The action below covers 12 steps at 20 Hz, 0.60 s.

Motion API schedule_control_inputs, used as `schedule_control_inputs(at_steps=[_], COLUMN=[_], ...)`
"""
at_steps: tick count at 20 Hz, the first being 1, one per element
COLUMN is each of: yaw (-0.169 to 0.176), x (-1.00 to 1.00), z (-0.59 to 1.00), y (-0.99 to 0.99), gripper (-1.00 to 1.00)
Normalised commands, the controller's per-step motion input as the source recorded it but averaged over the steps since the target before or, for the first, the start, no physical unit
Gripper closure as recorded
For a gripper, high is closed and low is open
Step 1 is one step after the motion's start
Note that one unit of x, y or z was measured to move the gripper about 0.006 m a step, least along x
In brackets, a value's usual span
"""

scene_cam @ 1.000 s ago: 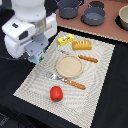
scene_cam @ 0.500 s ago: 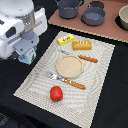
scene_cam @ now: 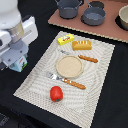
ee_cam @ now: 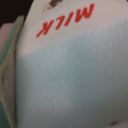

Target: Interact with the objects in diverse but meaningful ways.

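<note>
We are right at the pale blue-white milk carton (scene_cam: 20, 65), which we hold at about nine o'clock from the round tan plate (scene_cam: 69, 66), just off the edge of the striped cloth mat (scene_cam: 100, 75), above the black table (scene_cam: 115, 107). The wrist view is filled by the carton with its red word MILK, so our gripper (scene_cam: 15, 59) is very close around it and has hold, but we cannot tell how wide it is open. To do this well, we think we should squeeze the flat sides gently, keep the carton standing up, and stay away from the red tomato (scene_cam: 56, 93) at six o'clock.
</note>
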Motion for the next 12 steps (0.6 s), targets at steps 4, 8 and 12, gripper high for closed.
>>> schedule_control_inputs(at_steps=[4, 8, 12], yaw=[0.0, 0.0, 0.013], x=[-0.48, 0.02, 0.31], z=[-0.4, 0.03, 0.41], y=[-0.43, 0.07, 0.13], gripper=[1.0, -1.0, -1.0])
